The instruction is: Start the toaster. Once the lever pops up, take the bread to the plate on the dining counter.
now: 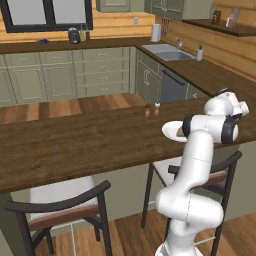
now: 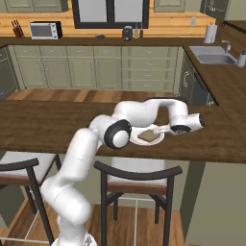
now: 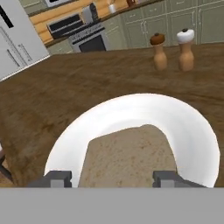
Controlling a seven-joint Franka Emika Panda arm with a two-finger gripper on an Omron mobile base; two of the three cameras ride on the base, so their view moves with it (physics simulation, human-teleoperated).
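Observation:
The bread (image 3: 127, 155), a tan-brown slice, lies flat on the white plate (image 3: 192, 127) on the dining counter (image 3: 65, 92). My gripper (image 3: 112, 177) hangs low over the slice, open, one dark fingertip off each side of it and a gap on the left. From the right base view the gripper (image 2: 161, 129) reaches from the right over the bread (image 2: 149, 136) and plate (image 2: 136, 131). My arm partly covers the plate (image 1: 171, 131) in the left base view. The toaster (image 2: 127, 32) stands far off on the back worktop under the window, its lever too small to make out.
Two shakers (image 3: 159, 52) (image 3: 186, 49) stand on the counter just beyond the plate. Dark-framed chairs (image 2: 137, 175) (image 1: 65, 205) are tucked under the counter's near edge. A sink (image 2: 214, 57) sits on the right worktop and a microwave (image 2: 44, 30) at the back left.

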